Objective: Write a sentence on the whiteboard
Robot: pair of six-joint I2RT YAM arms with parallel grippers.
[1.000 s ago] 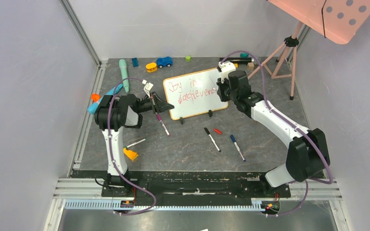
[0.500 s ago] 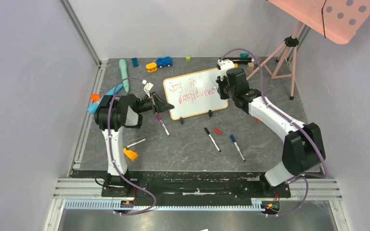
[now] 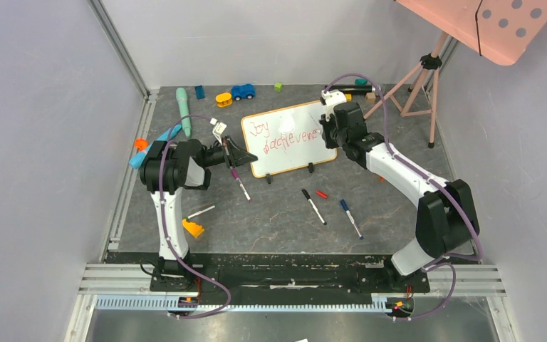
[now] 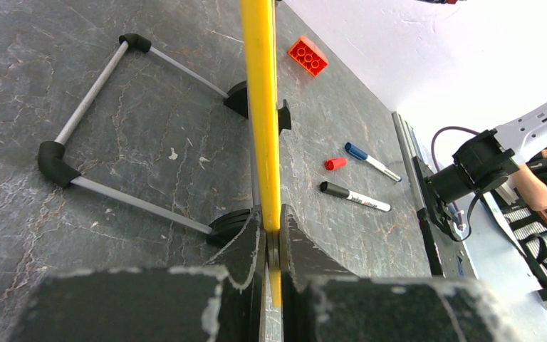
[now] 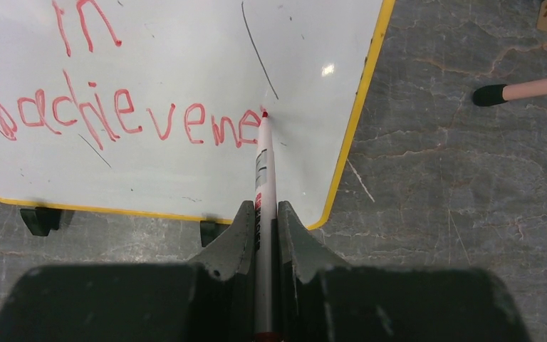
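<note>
Whiteboard [image 3: 288, 139] at upper centre, frame clamped between left jaws; red marker [image 5: 263, 171] pinched in right jaws, tip pressed at end of sentence [image 5: 114, 117].

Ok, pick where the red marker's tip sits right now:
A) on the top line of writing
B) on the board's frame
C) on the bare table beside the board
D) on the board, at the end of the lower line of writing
D: in the right wrist view the marker, clamped in the right gripper, has its tip on the whiteboard just after the lower line of red writing.
</note>
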